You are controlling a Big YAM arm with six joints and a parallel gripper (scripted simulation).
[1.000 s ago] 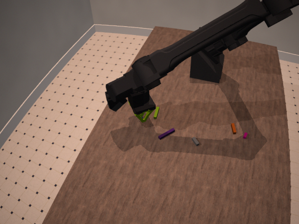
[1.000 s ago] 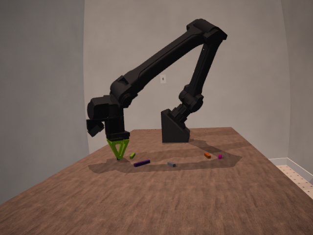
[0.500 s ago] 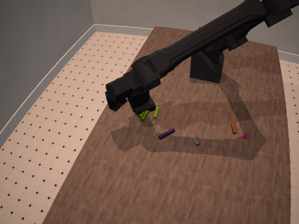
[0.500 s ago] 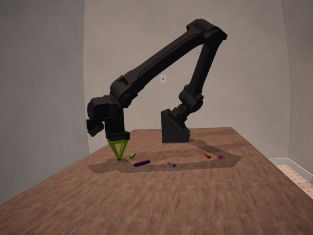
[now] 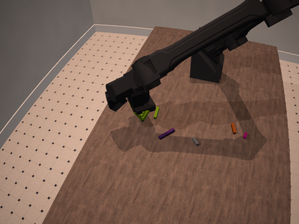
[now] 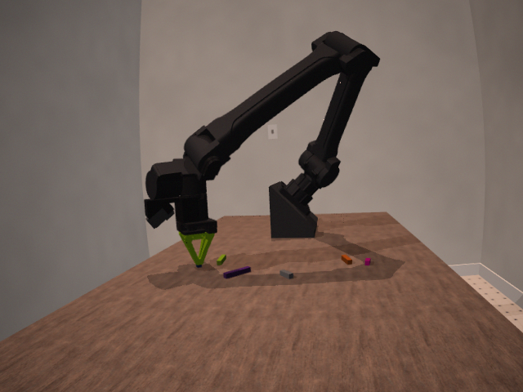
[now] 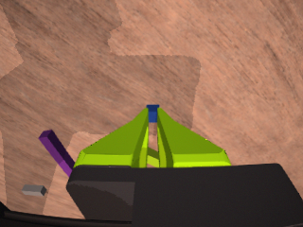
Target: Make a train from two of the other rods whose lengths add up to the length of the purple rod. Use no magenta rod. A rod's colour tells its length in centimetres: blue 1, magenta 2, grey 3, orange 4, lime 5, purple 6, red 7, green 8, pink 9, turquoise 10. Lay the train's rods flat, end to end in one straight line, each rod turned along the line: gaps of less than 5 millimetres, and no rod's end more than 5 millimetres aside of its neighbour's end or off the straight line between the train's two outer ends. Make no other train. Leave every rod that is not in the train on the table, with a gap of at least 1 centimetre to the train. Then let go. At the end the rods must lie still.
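My gripper (image 7: 152, 114) with lime fingers is down at the table near its left edge, and it also shows in the top and exterior views (image 5: 142, 119) (image 6: 198, 264). Its fingertips are shut on the small blue rod (image 7: 151, 112), which sits at table level. The lime rod (image 5: 156, 112) lies just to the right of the fingers, and it also shows in the exterior view (image 6: 221, 259). The purple rod (image 5: 166, 133) lies flat a little nearer the front, and it also shows in the other views (image 6: 237, 272) (image 7: 57, 151).
A grey rod (image 5: 195, 141) lies right of the purple rod. An orange rod (image 5: 233, 128) and a magenta rod (image 5: 245, 135) lie further right. The arm's base (image 5: 205, 67) stands at the back of the table.
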